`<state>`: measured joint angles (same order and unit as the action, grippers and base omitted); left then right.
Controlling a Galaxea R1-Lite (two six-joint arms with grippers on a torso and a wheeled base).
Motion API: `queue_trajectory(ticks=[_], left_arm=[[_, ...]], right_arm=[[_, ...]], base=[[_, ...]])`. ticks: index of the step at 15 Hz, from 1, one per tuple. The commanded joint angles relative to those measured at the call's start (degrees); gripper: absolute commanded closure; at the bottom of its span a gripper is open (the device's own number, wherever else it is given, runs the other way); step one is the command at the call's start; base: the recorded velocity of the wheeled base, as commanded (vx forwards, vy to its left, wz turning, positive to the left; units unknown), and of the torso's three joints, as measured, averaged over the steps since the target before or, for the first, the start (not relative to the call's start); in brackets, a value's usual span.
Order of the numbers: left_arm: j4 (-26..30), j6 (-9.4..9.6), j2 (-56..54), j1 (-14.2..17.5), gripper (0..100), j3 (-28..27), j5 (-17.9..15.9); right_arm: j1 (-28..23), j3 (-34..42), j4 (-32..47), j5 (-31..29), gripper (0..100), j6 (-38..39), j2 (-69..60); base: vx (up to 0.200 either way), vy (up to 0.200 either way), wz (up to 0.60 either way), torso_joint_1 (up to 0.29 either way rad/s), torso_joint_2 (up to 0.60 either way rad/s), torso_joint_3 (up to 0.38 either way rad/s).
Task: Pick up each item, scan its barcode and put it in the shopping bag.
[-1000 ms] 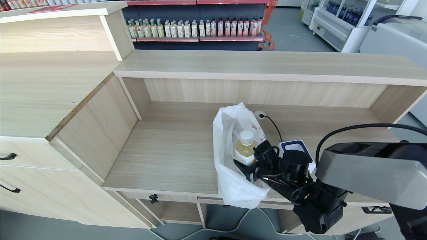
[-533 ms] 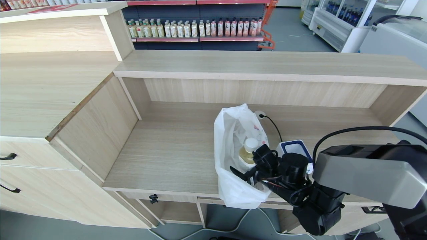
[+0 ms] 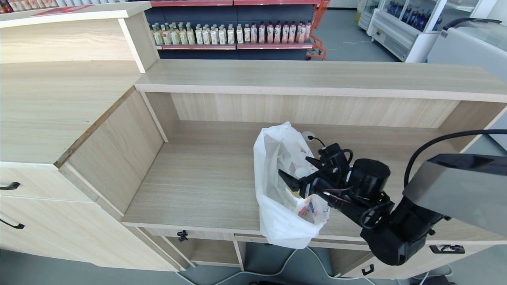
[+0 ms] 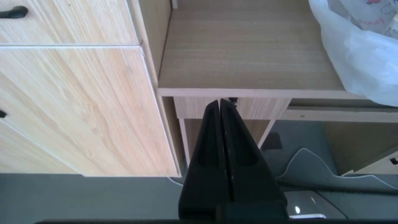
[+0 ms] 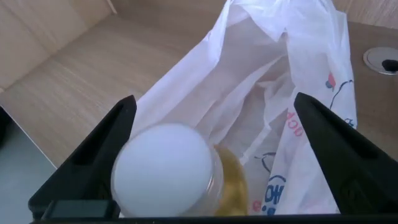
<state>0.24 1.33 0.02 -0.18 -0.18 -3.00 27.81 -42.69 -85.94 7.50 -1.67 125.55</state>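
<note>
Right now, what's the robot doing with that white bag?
The robot's right gripper hangs wide open over the white shopping bag on the wooden counter. A bottle of yellowish drink with a white cap stands inside the bag, right under the gripper but not gripped. The left gripper is shut and empty, high by the counter's front.

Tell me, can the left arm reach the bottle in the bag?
Probably not: the left gripper sits shut before the counter, and the open right gripper hangs over the bag, above the bottle.
</note>
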Motion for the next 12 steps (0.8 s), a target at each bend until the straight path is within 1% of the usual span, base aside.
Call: queue_trajectory(ticks=[1,5,6,7,9,10,11,12], left_arm=[[0.02,-0.01,0.06,0.01,100,0.01,0.01],[0.02,-0.01,0.06,0.01,100,0.01,0.01],[0.02,-0.01,0.06,0.01,100,0.01,0.01],[0.02,-0.01,0.06,0.01,100,0.01,0.01],[0.02,-0.01,0.06,0.01,100,0.01,0.01],[0.02,-0.01,0.06,0.01,100,0.01,0.01],[0.02,-0.01,0.06,0.01,100,0.01,0.01],[0.02,-0.01,0.06,0.01,100,0.01,0.01]], right_arm=[[-0.74,0.06,6.23,-0.11,0,2.02,-10.5],[-4.16,1.03,21.17,-1.78,0,0.62,-24.13],[-5.04,1.12,23.63,-1.96,0,0.44,-27.82],[-7.24,2.0,26.53,-2.4,0,-0.09,-31.77],[-12.78,6.57,36.64,-5.12,0,-2.55,-42.32],[-15.33,8.5,41.21,-5.56,0,-3.87,-46.45],[-20.25,10.96,50.0,-5.04,0,-4.75,-54.27],[-22.01,11.84,53.95,-4.95,0,-4.75,-57.17]], base=[[0.0,0.0,0.0,0.0,0.0,0.0],[0.0,0.0,0.0,0.0,0.0,0.0],[0.0,0.0,0.0,0.0,0.0,0.0],[0.0,0.0,0.0,0.0,0.0,0.0],[0.0,0.0,0.0,0.0,0.0,0.0],[0.0,0.0,0.0,0.0,0.0,0.0],[0.0,0.0,0.0,0.0,0.0,0.0],[0.0,0.0,0.0,0.0,0.0,0.0]])
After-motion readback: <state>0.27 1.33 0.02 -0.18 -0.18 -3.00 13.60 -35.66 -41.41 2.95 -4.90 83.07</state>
